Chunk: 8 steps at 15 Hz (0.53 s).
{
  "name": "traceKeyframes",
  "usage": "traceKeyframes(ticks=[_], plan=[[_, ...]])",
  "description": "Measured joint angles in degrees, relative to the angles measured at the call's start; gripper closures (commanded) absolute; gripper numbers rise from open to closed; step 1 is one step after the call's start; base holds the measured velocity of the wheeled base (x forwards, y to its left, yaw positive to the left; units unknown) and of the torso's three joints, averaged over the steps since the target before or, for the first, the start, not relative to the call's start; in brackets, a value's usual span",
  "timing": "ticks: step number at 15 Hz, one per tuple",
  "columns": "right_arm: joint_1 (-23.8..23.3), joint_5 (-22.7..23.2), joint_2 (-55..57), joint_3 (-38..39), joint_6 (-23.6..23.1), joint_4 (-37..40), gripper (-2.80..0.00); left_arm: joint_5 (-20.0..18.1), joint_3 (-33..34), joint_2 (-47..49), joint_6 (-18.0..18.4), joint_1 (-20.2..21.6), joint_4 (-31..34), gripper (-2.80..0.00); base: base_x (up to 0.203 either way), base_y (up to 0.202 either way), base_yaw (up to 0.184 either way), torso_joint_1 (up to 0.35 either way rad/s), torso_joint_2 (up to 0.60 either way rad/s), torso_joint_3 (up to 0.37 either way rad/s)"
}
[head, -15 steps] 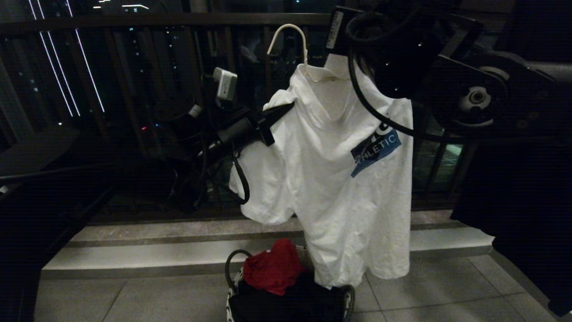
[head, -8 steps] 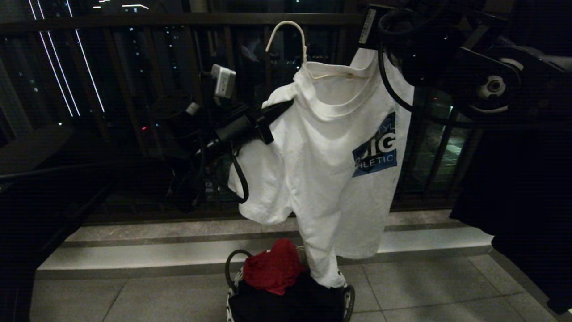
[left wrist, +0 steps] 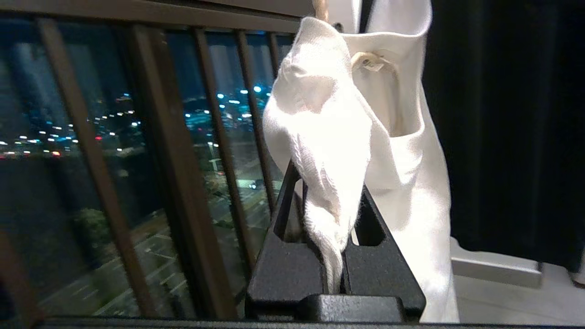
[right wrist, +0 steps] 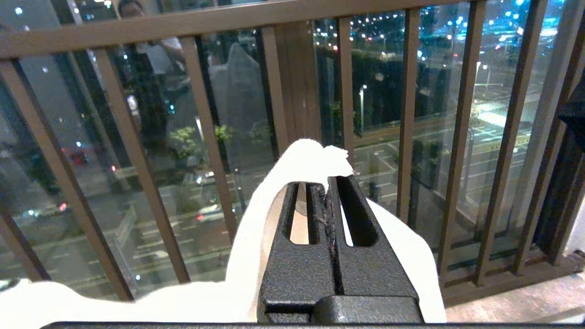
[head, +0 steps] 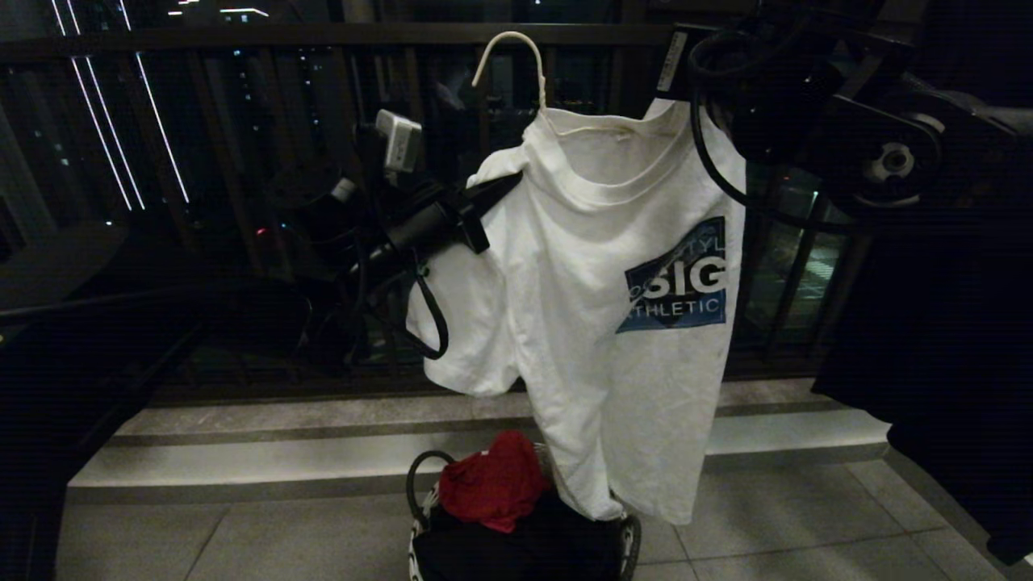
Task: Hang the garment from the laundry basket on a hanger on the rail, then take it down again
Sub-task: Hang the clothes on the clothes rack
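Note:
The garment (head: 589, 323), a white T-shirt with a blue "SIG ATHLETIC" graphic, hangs on the white wire hanger (head: 510, 58), whose hook stands free above the collar. My left gripper (head: 507, 186) is shut on the shirt's left shoulder; the left wrist view shows its jaws pinching a bunched fold (left wrist: 327, 183). At the upper right, my right gripper (head: 676, 95) is shut on the other shoulder, and a white fold sticks out past its tips (right wrist: 325, 183). The shirt's hem reaches the laundry basket (head: 416, 537) on the floor below. The rail is out of view.
A red cloth (head: 492, 480) and a black garment (head: 516, 549) fill the basket. The dark balcony railing (head: 323, 34) runs behind the shirt, above a stone step (head: 242, 460). Dark cloth (head: 928, 363) hangs at the right.
My right gripper has moved right with its shoulder of the shirt, spreading the garment so the chest graphic faces the camera. The left gripper has hardly moved.

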Motion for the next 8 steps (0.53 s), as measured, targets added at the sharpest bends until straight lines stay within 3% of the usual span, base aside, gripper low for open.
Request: traceKeyframes(ticks=[8], plan=[[-1.29, 0.11, -2.98, 6.31, 0.1, 1.73, 0.0, 0.89, -0.6, 0.49, 2.34, 0.35, 1.29, 0.0, 0.0, 0.0, 0.0, 0.0, 0.0, 0.0]])
